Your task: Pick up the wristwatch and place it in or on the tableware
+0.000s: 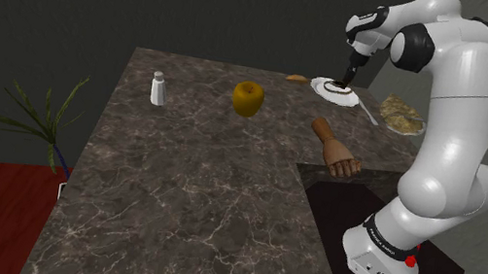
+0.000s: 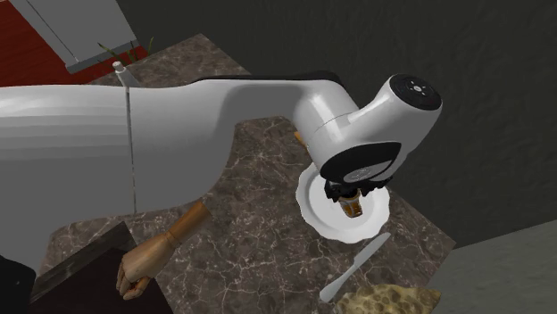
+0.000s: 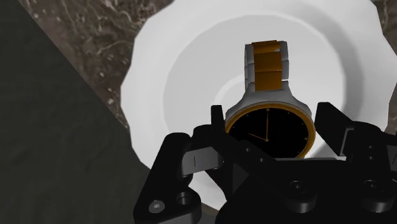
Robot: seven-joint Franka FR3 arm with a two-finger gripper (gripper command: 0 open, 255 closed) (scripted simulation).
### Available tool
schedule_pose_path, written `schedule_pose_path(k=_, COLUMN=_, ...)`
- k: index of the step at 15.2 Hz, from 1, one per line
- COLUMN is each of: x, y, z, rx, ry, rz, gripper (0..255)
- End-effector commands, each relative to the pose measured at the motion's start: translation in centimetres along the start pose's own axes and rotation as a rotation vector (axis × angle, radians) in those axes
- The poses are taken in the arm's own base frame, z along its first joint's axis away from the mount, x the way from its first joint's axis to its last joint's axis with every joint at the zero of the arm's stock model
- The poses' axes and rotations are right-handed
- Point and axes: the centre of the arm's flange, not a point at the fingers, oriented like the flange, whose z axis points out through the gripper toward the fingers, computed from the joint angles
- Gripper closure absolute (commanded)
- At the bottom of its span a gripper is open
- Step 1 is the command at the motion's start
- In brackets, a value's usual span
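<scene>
1. Countertop [image 1: 193, 203]: dark veined stone. We see it run long across the shoulder view, with a cut-out corner at the arm's side.

2. Arm [image 1: 452, 111]: white with dark joints. We see it rise from the stand [image 1: 381, 268] at the shoulder view's lower right and bend over the counter's far end.

3. Plant [image 1: 34, 116]: thin green leaves, standing off the counter at the shoulder view's left, above a red floor.

4. Plate [image 3: 159, 95]: white with a scalloped rim. It lies flat on the counter at its far end, directly under the hand.

5. Wooden hand [image 1: 336, 152]: a jointed model lying on its side at the counter's edge, between the plate and the stand.

6. Pale honeycombed piece [image 1: 402, 114]: it lies at the counter's end beyond the plate, in the shoulder view's right.

7. Knife [image 2: 355, 268]: light grey, lying flat between the plate and the honeycombed piece.

8. Gripper [image 3: 272, 121]: black and pointing down over the plate. We see its fingers pinching the watch case from both sides.

9. Yellow fruit [image 1: 248, 98]: it stands near mid-counter, well apart from the plate.

10. Shaker [image 1: 157, 89]: white and upright, at the shoulder view's left of the fruit.

11. Wristwatch [image 3: 267, 127]: black dial, gold bezel, silver and gold band. It is held over the plate's hollow. We cannot tell whether it touches the plate.
</scene>
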Motion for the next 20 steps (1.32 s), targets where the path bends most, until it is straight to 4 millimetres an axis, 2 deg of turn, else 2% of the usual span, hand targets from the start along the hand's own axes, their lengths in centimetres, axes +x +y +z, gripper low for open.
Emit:
schedule_pose_path(k=1, x=0.3, y=-0.1, z=0.3, rx=0.004, ry=0.000, rz=-0.003, gripper=255)
schedule_pose_path(k=5, x=0.3, y=-0.1, z=0.3, rx=0.004, ry=0.000, rz=-0.003, gripper=255)
schedule_pose_path(k=6, x=0.3, y=-0.1, z=0.3, rx=0.004, ry=0.000, rz=-0.003, gripper=0)
schedule_pose_path(k=11, x=0.3, y=-0.1, z=0.3, rx=0.004, ry=0.000, rz=-0.003, gripper=0)
schedule_pose_path(k=15, x=0.3, y=-0.1, z=-4.7, rx=0.004, ry=0.000, rz=-0.003, gripper=0)
schedule_pose_path(k=20, x=0.3, y=-0.1, z=-4.7, rx=0.004, ry=0.000, rz=-0.003, gripper=0)
